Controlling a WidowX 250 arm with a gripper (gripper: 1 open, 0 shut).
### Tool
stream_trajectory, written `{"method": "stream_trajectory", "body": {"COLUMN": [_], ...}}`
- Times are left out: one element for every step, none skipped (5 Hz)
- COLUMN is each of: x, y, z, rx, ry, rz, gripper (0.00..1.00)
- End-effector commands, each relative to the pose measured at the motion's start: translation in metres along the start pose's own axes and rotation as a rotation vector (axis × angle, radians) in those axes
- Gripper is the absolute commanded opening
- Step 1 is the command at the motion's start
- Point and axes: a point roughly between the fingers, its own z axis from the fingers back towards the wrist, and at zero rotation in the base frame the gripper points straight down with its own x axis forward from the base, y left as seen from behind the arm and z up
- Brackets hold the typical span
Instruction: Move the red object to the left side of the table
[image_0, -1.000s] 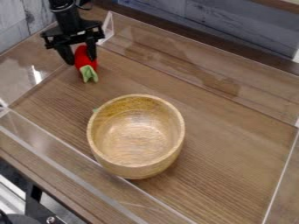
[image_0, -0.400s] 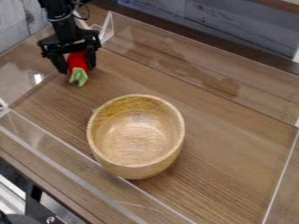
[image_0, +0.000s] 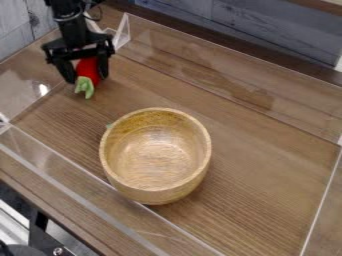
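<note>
Wood-grain table (image_0: 254, 150) with clear acrylic walls around its edges. Red object (image_0: 87, 74) lies on the tabletop at the far left, green stem pointing toward the near side. Gripper (image_0: 82, 66) points straight down over it, jaws closed, one finger on each side of the toy. Wooden bowl (image_0: 156, 155) sits near centre, well apart from the toy.

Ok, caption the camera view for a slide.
Closed gripper holds the red object on the table, left of the wooden bowl.
</note>
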Motion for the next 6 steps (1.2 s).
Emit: {"method": "stream_trajectory", "body": {"x": [0.013,0.009,0.005,0.004,0.002,0.003], "y": [0.002,0.001,0.0,0.003,0.006,0.007], "z": [0.03,0.032,0.033,0.037,0.043,0.05], "rx": [-0.001,-0.003,-0.007,-0.012,-0.019,-0.034], "ry": [-0.058,-0.05,-0.039,-0.028,-0.019,-0.008], "rz": [0.047,0.053,0.057,0.069,0.08,0.046], "gripper": [1.0,1.0,1.0,1.0,1.0,1.0]}}
